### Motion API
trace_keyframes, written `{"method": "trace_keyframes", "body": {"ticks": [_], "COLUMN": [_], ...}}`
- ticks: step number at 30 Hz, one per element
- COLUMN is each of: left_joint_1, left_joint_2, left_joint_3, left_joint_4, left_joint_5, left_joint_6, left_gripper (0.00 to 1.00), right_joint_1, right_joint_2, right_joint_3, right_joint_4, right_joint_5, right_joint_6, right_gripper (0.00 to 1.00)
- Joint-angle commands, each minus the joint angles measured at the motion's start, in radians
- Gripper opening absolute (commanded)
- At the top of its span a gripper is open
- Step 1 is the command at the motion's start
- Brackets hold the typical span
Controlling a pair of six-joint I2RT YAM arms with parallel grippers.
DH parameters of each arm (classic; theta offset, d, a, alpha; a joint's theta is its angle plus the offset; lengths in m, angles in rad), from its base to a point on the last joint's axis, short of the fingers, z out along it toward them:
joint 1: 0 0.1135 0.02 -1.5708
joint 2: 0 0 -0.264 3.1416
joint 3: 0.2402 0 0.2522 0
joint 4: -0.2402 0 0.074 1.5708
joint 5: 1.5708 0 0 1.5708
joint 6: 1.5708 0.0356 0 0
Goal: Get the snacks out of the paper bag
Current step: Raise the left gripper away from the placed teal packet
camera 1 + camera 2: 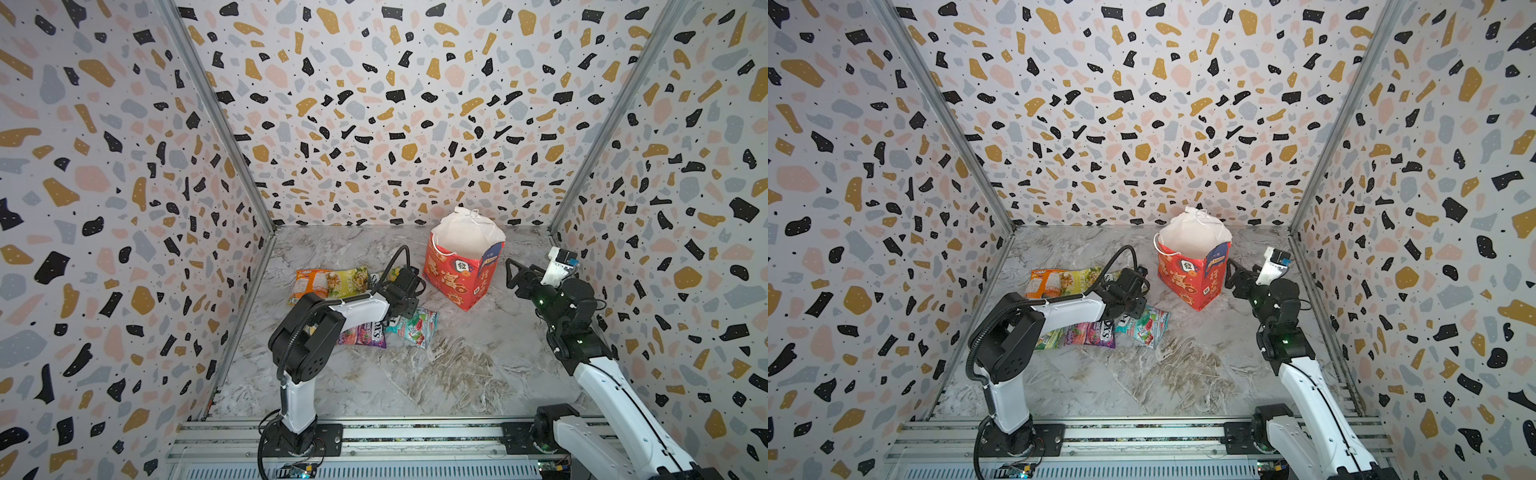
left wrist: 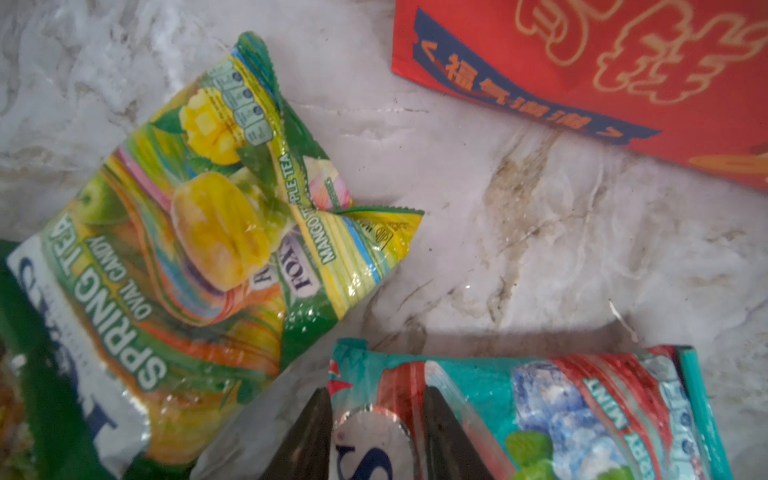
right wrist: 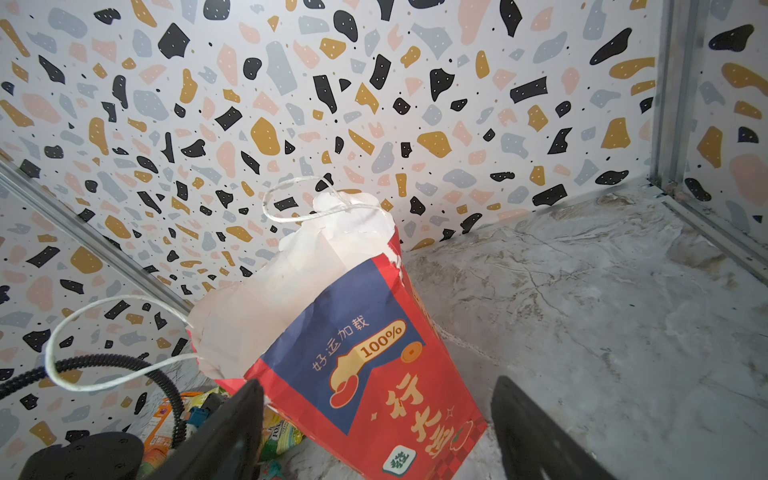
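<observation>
The red paper bag (image 1: 457, 278) (image 3: 353, 324) stands upright at the back, its mouth open and its inside white. Several snacks lie on the marble to its left: an orange packet (image 1: 309, 282), a yellow one (image 1: 353, 280), a purple one (image 1: 365, 334), a green-yellow one (image 2: 199, 232) and a teal-red one (image 1: 415, 326) (image 2: 582, 395). My left gripper (image 1: 409, 309) (image 2: 376, 399) is down on the teal-red packet's end, jaws narrow with the logo bunched between them. My right gripper (image 1: 509, 270) (image 3: 379, 382) is wide open beside the bag's right side, apart from it.
Patterned walls close in the marble floor (image 1: 457, 374) on three sides. The bag's white cord handles (image 3: 104, 374) hang loose at its rim. The left arm's black cable (image 1: 395, 262) arches over the packets. An aluminium rail (image 1: 415, 432) runs along the front.
</observation>
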Motion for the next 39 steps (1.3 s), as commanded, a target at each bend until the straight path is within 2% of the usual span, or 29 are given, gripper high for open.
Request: {"method": "trace_keyframes", "body": {"ticks": [1, 8, 13, 17, 20, 22, 24, 25, 28, 30, 32, 34, 36, 39], "left_joint_1": [-0.001, 0.000, -0.003, -0.025, -0.023, -0.024, -0.023, -0.024, -0.044, -0.070, -0.070, -0.070, -0.068, -0.050], "left_joint_2": [-0.059, -0.138, -0.201, -0.309, -0.441, -0.531, -0.562, -0.546, -0.459, -0.512, -0.645, -0.805, -0.960, -1.115], "left_joint_3": [-0.036, -0.068, -0.048, -0.058, -0.178, -0.277, -0.342, -0.320, -0.180, -0.258, -0.431, -0.626, -0.799, -0.877], "left_joint_4": [-0.039, -0.069, -0.079, -0.035, 0.145, 0.307, 0.456, 0.447, 0.252, 0.330, 0.536, 0.737, 0.922, 0.926], "left_joint_5": [-0.039, -0.193, -0.204, -0.236, -0.210, -0.139, -0.072, -0.051, 0.001, -0.027, -0.070, -0.186, -0.330, -0.519], "left_joint_6": [-0.067, -0.059, -0.065, -0.061, -0.051, 0.014, 0.042, 0.053, 0.100, 0.114, 0.099, 0.101, 0.146, 0.224], "left_gripper": [0.37, 0.35, 0.36, 0.37, 0.40, 0.47, 0.49, 0.48, 0.41, 0.47, 0.58, 0.71, 0.84, 0.96], "right_joint_1": [-0.002, -0.002, -0.002, -0.002, 0.019, 0.034, 0.045, 0.048, 0.055, 0.055, 0.057, 0.062, 0.082, 0.111], "right_joint_2": [-0.004, -0.002, 0.002, 0.011, 0.025, 0.039, 0.052, 0.053, 0.025, -0.016, -0.064, -0.116, -0.189, -0.265], "right_joint_3": [-0.002, -0.006, -0.011, -0.024, -0.049, -0.049, -0.049, -0.051, -0.068, -0.095, -0.143, -0.211, -0.320, -0.417], "right_joint_4": [0.031, 0.037, 0.045, 0.063, 0.105, 0.104, 0.110, 0.114, 0.139, 0.152, 0.178, 0.206, 0.305, 0.354], "right_joint_5": [-0.008, -0.011, -0.008, -0.041, -0.062, -0.044, -0.030, -0.023, 0.002, 0.054, 0.121, 0.185, 0.249, 0.377], "right_joint_6": [-0.010, -0.008, -0.008, -0.016, -0.028, -0.038, -0.039, -0.035, -0.041, -0.073, -0.101, -0.121, -0.173, -0.218], "right_gripper": [0.86, 0.87, 0.87, 0.87, 0.87, 0.87, 0.87, 0.86, 0.86, 0.87, 0.88, 0.91, 0.95, 0.97]}}
